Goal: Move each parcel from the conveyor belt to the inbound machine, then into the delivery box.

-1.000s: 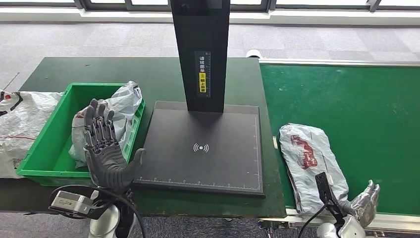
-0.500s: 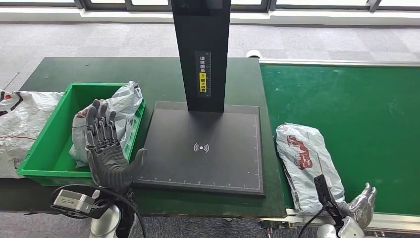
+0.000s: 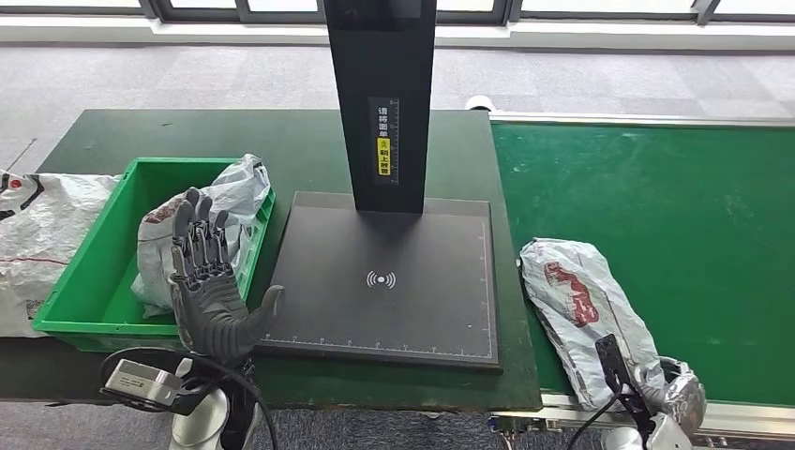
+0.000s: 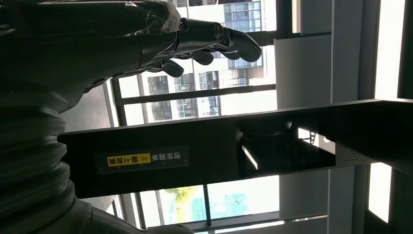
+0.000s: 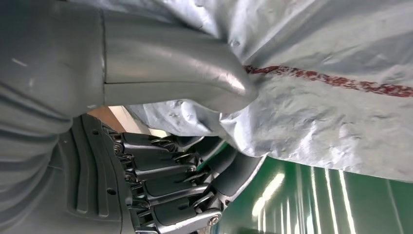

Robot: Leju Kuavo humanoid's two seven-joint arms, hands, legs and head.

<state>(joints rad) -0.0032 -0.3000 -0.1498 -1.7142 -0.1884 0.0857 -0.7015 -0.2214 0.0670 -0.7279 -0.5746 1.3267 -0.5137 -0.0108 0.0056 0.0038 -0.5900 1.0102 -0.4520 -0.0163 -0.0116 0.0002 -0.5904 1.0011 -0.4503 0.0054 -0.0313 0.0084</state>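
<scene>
My right hand [image 5: 160, 122] has its thick grey thumb [image 5: 195, 78] pressed down into the near end of the crinkled grey plastic mailer bag with red print [image 3: 586, 314], and my darker fingers [image 5: 195, 180] are curled up beneath its edge, so I take it that I am pinching the film between them. In the head view that hand [image 3: 677, 401] sits low at the near rim of the green conveyor belt [image 3: 675, 187], just at the bag's near corner.

The bag lies flat on the belt, close to the belt's left edge and just beside the flat black scanning plate of the inbound machine [image 3: 380, 281], whose dark upright post [image 3: 380, 94] stands behind it.

I judge this parcel to be light, soft and floppy: the film wrinkles under my thumb, and it looks slick. Held by one corner it will likely sag and swing, so a grip further in, gathering a fold over whatever is inside, seems safer.

My left hand [image 3: 208, 281] is raised, palm up and fingers spread, holding nothing, over the near right edge of the green plastic delivery crate [image 3: 80, 281], where another crumpled grey bag [image 3: 230, 202] already lies. A white printed sack [image 3: 37, 234] rests outside the crate's left side.
</scene>
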